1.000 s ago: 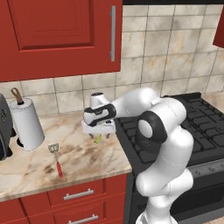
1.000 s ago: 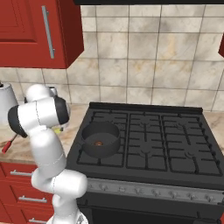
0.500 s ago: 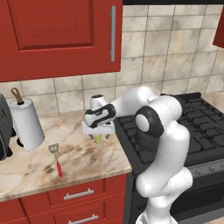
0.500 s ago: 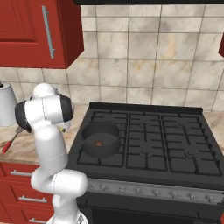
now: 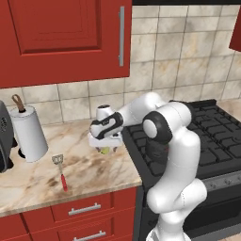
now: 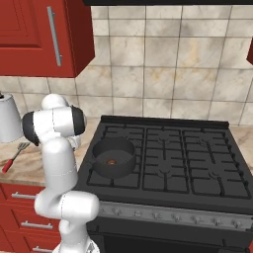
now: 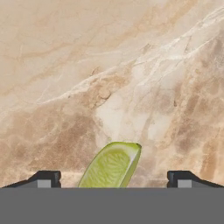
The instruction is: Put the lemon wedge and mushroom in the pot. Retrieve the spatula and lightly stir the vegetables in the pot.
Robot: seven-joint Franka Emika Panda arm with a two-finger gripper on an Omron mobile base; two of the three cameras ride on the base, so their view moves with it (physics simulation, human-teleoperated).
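The lemon wedge lies cut side up on the marble counter, between the two fingertips of my gripper. The gripper is open and the tips stand well apart on either side of the wedge. In the left base view the gripper points down just left of the stove, with the lemon wedge showing under it. The dark pot sits on the front left burner, and the small brown mushroom lies inside it. The red-handled spatula lies on the counter to the left.
A paper towel roll and a dark appliance stand at the counter's back left. The black stove lies to the right of the counter. Red cabinets hang above it.
The hand has come down a little toward the counter over the lemon wedge. The jaws have drawn in very slightly but stay open.
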